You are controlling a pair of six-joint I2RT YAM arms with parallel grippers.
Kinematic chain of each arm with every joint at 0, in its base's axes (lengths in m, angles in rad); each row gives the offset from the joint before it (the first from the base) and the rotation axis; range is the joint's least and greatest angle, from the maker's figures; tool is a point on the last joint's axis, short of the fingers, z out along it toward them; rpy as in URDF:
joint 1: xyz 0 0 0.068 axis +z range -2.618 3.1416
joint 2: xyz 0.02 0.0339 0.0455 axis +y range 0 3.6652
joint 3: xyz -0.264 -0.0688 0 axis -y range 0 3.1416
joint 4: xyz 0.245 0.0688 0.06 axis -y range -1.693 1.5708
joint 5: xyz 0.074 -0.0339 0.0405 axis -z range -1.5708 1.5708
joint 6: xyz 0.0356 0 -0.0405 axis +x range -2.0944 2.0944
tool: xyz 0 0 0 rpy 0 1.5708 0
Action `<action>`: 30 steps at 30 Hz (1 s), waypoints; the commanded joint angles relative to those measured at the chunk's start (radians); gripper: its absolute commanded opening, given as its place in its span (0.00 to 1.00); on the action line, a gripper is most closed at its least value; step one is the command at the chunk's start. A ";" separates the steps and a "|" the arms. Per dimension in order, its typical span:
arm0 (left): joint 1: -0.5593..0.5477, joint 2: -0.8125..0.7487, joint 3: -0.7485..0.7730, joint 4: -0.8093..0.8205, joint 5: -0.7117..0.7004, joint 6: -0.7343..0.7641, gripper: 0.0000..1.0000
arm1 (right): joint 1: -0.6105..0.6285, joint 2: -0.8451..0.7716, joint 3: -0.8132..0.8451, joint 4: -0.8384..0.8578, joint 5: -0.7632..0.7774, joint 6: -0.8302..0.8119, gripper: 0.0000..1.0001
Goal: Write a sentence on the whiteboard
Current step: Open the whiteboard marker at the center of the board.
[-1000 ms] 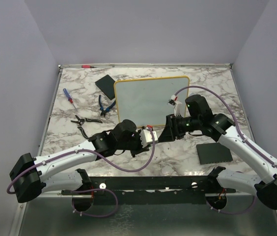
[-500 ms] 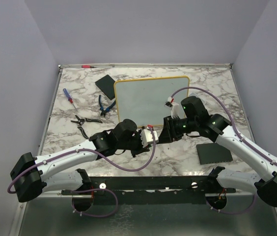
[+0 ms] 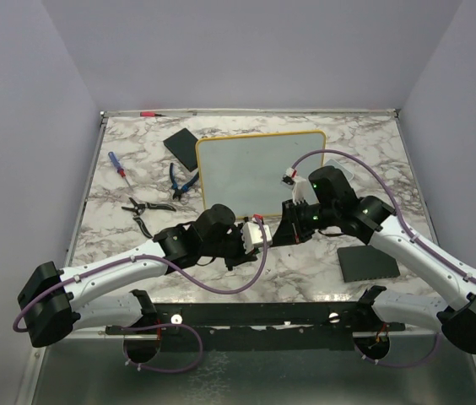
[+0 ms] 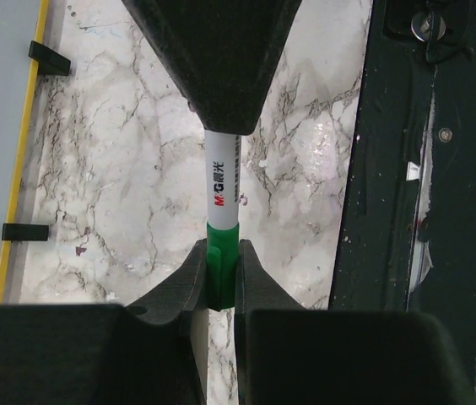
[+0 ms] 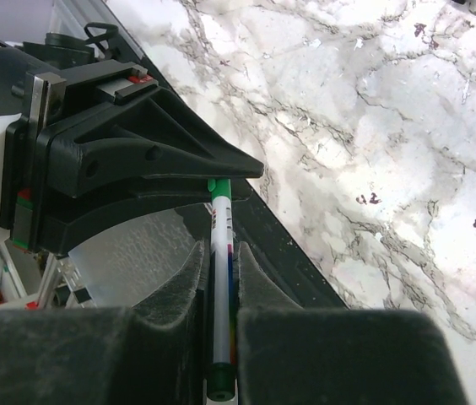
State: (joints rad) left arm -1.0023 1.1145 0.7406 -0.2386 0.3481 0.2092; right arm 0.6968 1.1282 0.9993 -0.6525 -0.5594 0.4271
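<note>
Whiteboard (image 3: 255,169): lies flat at the far-centre of the marble table (image 3: 365,152); yellow-orange frame; surface reads pale grey-white in the top view.
Whiteboard, left wrist view: only a strip at the left edge of the picture, showing the frame and two black feet (image 4: 25,231) that stick out over the marble.
Marker (image 4: 222,190): white barrel with printed lettering and a green cap. It is held between the two grippers over bare marble, near the board's near edge and apart from it.
Left gripper (image 4: 221,268): fingers pressed together on the green cap – no gap showing on either side.
Right gripper (image 5: 222,257): fingers clamped on the white barrel, and the green end runs on into the other gripper's tip.
Grippers, relation: tip to tip, facing each other, joined only by the marker.
Black pad, far left (image 3: 181,145): just beside the board's far-left corner.
Black pad, near right (image 3: 367,262): beside the right arm, well apart from the board.
Blue-handled pliers (image 3: 181,179): just left of the board.
Black-handled pliers (image 3: 145,208): nearer and further left – beside the left arm.
Screwdriver (image 3: 117,164): red and blue, leftmost of the tools.
</note>
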 commanded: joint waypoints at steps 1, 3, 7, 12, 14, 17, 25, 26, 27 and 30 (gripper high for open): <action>0.007 0.003 0.018 0.005 0.002 -0.003 0.00 | 0.017 0.004 0.006 -0.004 0.001 -0.015 0.00; 0.007 -0.005 0.009 0.011 -0.013 -0.001 0.00 | 0.017 -0.003 0.027 -0.027 0.007 -0.031 0.00; 0.007 -0.026 -0.013 0.022 -0.043 0.007 0.00 | 0.018 -0.028 0.068 -0.079 0.040 -0.058 0.00; 0.007 -0.025 -0.021 0.023 -0.087 0.014 0.00 | 0.016 -0.053 0.111 -0.153 0.090 -0.115 0.00; 0.006 -0.025 -0.024 0.024 -0.093 0.016 0.00 | 0.015 -0.056 0.123 -0.178 0.105 -0.132 0.00; 0.007 -0.014 -0.023 0.022 -0.113 0.015 0.00 | 0.009 -0.063 0.142 -0.201 0.105 -0.143 0.00; 0.007 -0.010 -0.028 0.022 -0.128 0.017 0.00 | -0.017 -0.075 0.193 -0.257 0.058 -0.180 0.00; 0.006 -0.010 -0.028 0.023 -0.127 0.017 0.00 | -0.020 -0.076 0.196 -0.262 0.056 -0.183 0.00; 0.006 -0.010 -0.029 0.023 -0.126 0.016 0.00 | -0.021 -0.077 0.199 -0.266 0.058 -0.187 0.00; 0.006 -0.009 -0.030 0.022 -0.127 0.017 0.00 | -0.029 -0.081 0.215 -0.280 0.066 -0.193 0.00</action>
State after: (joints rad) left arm -1.0142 1.0962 0.7395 -0.0887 0.3092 0.2295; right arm 0.6857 1.0924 1.1595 -0.8291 -0.4805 0.2749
